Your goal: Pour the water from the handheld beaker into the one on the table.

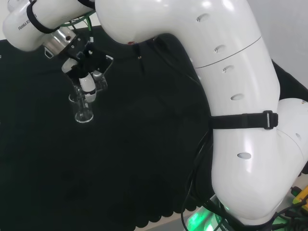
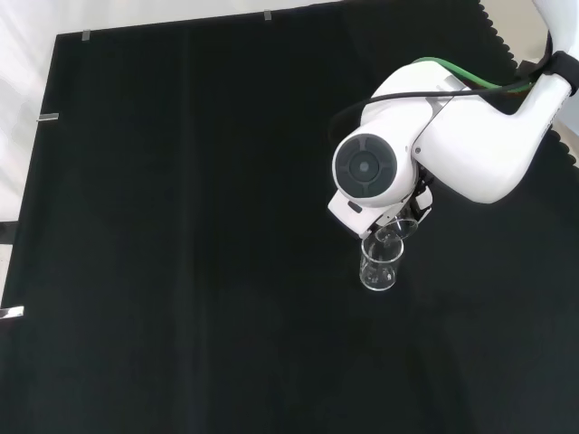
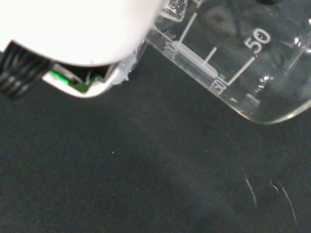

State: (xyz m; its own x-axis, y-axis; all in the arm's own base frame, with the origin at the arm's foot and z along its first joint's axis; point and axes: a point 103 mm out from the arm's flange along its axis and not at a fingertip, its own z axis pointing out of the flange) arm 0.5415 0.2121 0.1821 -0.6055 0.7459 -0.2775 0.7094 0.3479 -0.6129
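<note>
**Held beaker tilted over the standing beaker**

In the head view the hand is holding a clear beaker, its fingers curling around the glass. This held beaker is leaning over a second clear beaker, which is standing upright on the black cloth just below the hand. In the front view the white arm link is covering the hand. I cannot tell if water is flowing, because the glass is hard to make out.

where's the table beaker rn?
Front view: the table beaker stands upright on the black cloth, right of centre, directly below the hand and its tilted handheld beaker.
</note>
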